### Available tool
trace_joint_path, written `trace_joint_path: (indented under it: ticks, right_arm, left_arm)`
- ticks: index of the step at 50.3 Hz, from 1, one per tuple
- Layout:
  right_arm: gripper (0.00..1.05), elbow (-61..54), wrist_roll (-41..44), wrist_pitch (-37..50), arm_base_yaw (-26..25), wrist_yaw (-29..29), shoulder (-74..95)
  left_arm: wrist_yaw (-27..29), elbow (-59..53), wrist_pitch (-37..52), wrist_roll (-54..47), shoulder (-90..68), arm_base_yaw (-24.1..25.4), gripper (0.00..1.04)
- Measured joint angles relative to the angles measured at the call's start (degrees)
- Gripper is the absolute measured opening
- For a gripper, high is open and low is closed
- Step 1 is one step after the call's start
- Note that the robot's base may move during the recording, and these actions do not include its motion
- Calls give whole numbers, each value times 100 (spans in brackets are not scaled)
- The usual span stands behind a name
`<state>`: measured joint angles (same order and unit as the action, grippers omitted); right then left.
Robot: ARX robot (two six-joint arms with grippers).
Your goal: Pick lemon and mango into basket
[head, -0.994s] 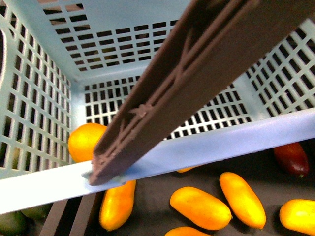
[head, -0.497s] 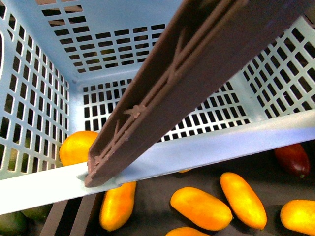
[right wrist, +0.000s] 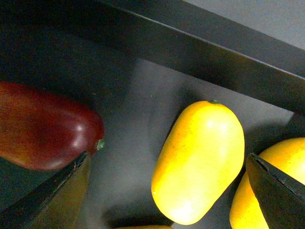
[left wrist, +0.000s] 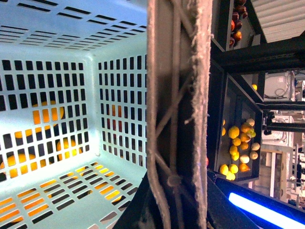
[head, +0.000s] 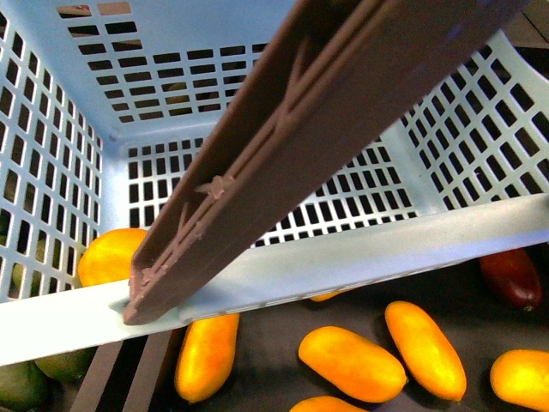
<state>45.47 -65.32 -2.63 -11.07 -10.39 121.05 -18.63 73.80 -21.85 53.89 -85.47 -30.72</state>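
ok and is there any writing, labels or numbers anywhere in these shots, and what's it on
None can be read in any view.
The basket, its brown handle and the mangoes show no print, label or sticker.
In the left wrist view, the white box far behind is too small and blurred to tell if it bears markings.

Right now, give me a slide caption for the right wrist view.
Right gripper open over a mango, with a dark red fruit lying beside it.
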Motion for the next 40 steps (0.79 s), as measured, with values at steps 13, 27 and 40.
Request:
trace_joint_path:
  ticks: [13,27,40]
  right_arm:
    - [96,-323,-291,295,151,125,118]
    - [96,-479,-487,391,245,151,136]
    - [96,-592,-695,511,334,238,269]
  left_arm:
    - [-9,0,0,0,2,0,6]
    - [0,0,0,0,0,0,6]
    - [-7,0,0,0,2,0,6]
